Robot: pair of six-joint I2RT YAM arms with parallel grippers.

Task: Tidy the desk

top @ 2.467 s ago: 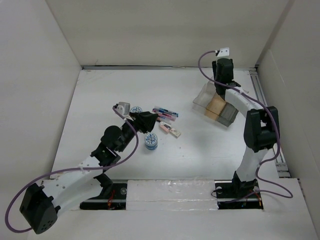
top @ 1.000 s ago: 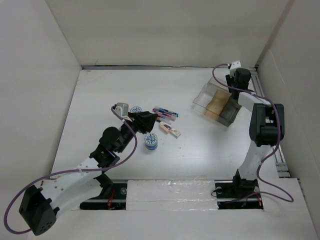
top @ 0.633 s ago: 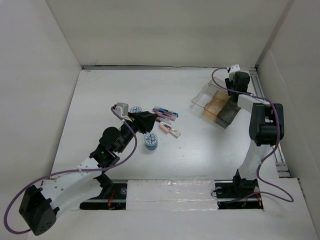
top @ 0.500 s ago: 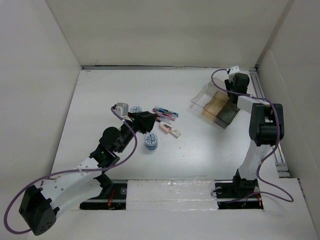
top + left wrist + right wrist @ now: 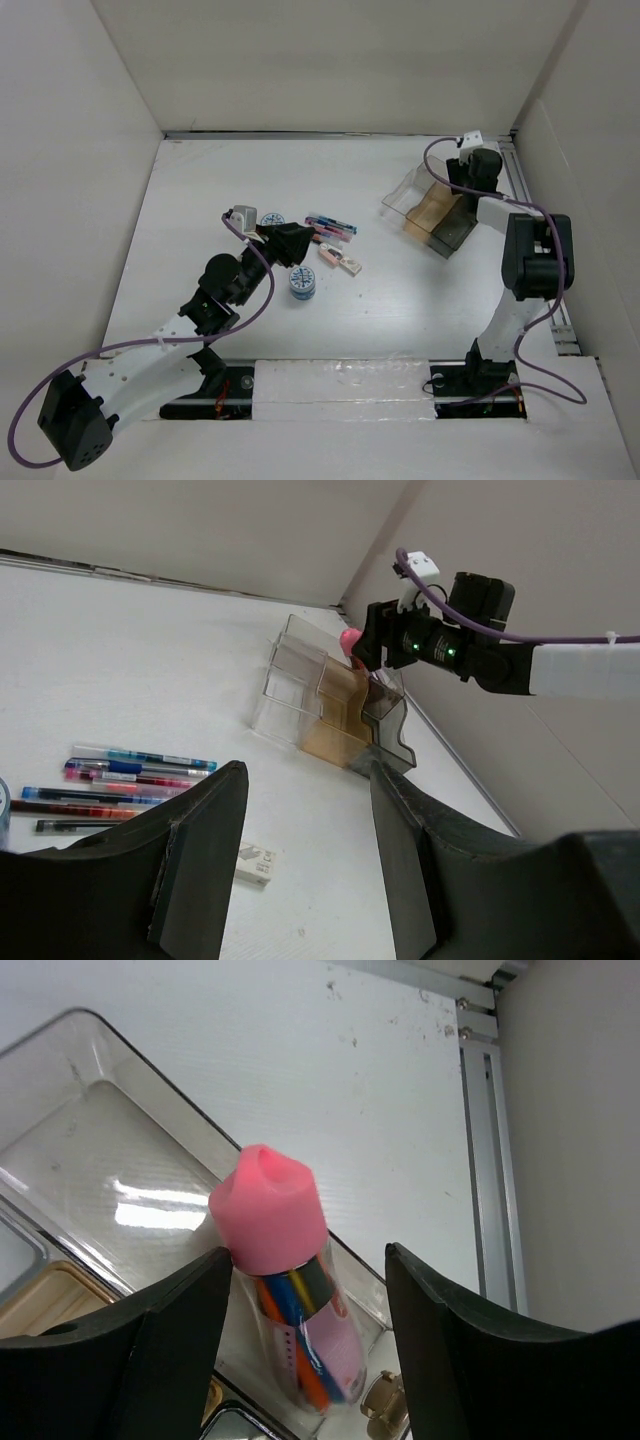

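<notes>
Fingers of the right gripper (image 5: 305, 1260) stand wide on either side of a clear plastic tube with a soft pink cap (image 5: 268, 1210). The tube sits close to the left finger with a gap before the right one, upright in a compartment of a clear compartmented plastic tray (image 5: 90, 1130). Print on the tube's pink label cannot be read. The large white matte desk (image 5: 200, 180) lies under both grippers, its metal rail (image 5: 485, 1160) just beyond the right finger. The left gripper (image 5: 305, 770) holds nothing, fingers apart. Ahead and left of them lie coloured pens (image 5: 120, 780). Between them lies a small white block (image 5: 257, 860), its print too small to read.
</notes>
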